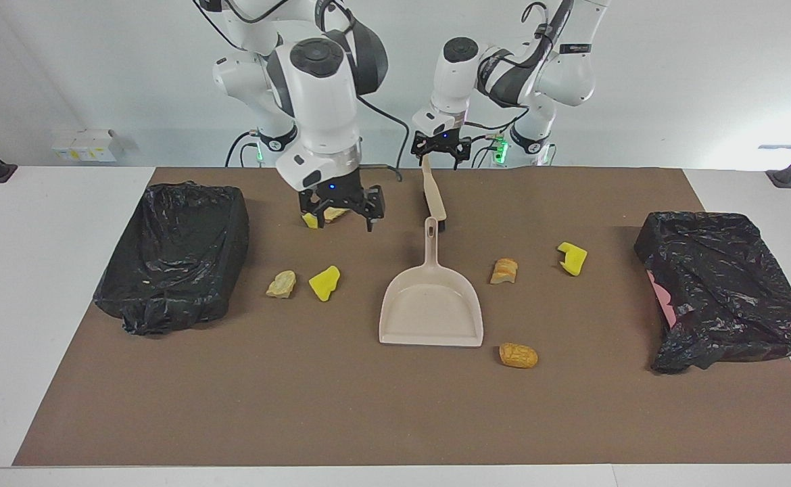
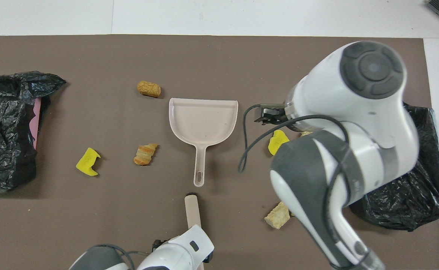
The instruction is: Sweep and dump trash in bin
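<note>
Several trash scraps lie on the brown mat: yellow sponge [image 1: 324, 282] beside a tan lump [image 1: 281, 284], a bread piece [image 1: 504, 270], yellow sponge [image 1: 572, 258], and a golden lump [image 1: 518, 355]. The beige dustpan [image 1: 431, 304] lies mid-mat, with the brush [image 1: 434, 196] just nearer to the robots than its handle. My right gripper [image 1: 343, 218] hangs open and empty over a yellow and tan pair [image 1: 310, 220], partly hiding it. My left gripper [image 1: 441, 157] hangs open above the end of the brush handle. One black-lined bin [image 1: 179, 250] stands at the right arm's end, another bin [image 1: 720, 291] at the left arm's end.
In the overhead view the right arm covers part of the bin [image 2: 411, 202] and the scraps [image 2: 278, 141] beside it. White tabletop [image 1: 37, 284] borders the mat [image 1: 368, 412].
</note>
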Robot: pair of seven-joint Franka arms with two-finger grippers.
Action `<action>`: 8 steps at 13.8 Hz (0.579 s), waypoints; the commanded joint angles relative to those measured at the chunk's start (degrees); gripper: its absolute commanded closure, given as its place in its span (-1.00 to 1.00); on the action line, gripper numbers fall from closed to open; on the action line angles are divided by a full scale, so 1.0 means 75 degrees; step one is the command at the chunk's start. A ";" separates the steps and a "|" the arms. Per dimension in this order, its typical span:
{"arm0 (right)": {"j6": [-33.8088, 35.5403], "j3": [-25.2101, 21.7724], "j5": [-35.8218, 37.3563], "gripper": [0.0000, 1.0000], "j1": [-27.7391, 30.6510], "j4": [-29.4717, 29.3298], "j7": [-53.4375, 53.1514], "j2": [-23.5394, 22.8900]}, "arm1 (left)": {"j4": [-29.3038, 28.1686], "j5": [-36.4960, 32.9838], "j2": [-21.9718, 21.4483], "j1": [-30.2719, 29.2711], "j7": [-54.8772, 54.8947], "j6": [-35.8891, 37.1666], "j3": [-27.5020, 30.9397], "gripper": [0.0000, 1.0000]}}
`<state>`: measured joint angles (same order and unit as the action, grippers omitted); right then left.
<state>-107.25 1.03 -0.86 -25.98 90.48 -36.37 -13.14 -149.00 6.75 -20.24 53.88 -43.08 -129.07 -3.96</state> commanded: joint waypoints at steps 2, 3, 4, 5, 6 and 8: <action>-0.1026 -0.0020 -0.0799 -1.00 -0.0495 -0.0006 -0.0692 -0.0659 | -0.0465 0.0026 0.0120 0.0632 -0.0631 -0.0789 0.0106 -1.00; -0.1133 -0.0009 -0.0776 -1.00 -0.0672 0.0040 -0.0914 -0.0824 | -0.0477 0.0026 0.0214 0.0678 -0.0782 -0.0884 0.0094 -1.00; -0.1215 -0.0008 -0.0776 -1.00 -0.0824 0.0087 -0.0986 -0.0918 | -0.0478 0.0026 0.0284 0.0771 -0.0900 -0.0966 0.0094 -1.00; -0.1274 -0.0008 -0.0788 -1.00 -0.1023 0.0123 -0.1033 -0.1001 | -0.0478 0.0026 0.0331 0.0772 -0.0936 -0.1037 0.0094 -1.00; -0.1530 -0.0008 -0.0788 -1.00 -0.1152 0.0158 -0.1069 -0.1141 | -0.0478 0.0026 0.0459 0.0772 -0.0925 -0.1142 0.0094 -1.00; -0.2162 -0.0008 -0.0776 -1.00 -0.1399 0.0507 -0.1069 -0.1294 | -0.0478 0.0026 0.0484 0.0738 -0.0936 -0.1225 0.0106 -0.71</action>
<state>-119.19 1.08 -5.76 -35.40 91.62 -43.71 -22.39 -151.79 6.75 -16.76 58.30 -49.06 -136.42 -3.98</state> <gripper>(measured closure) 0.000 0.000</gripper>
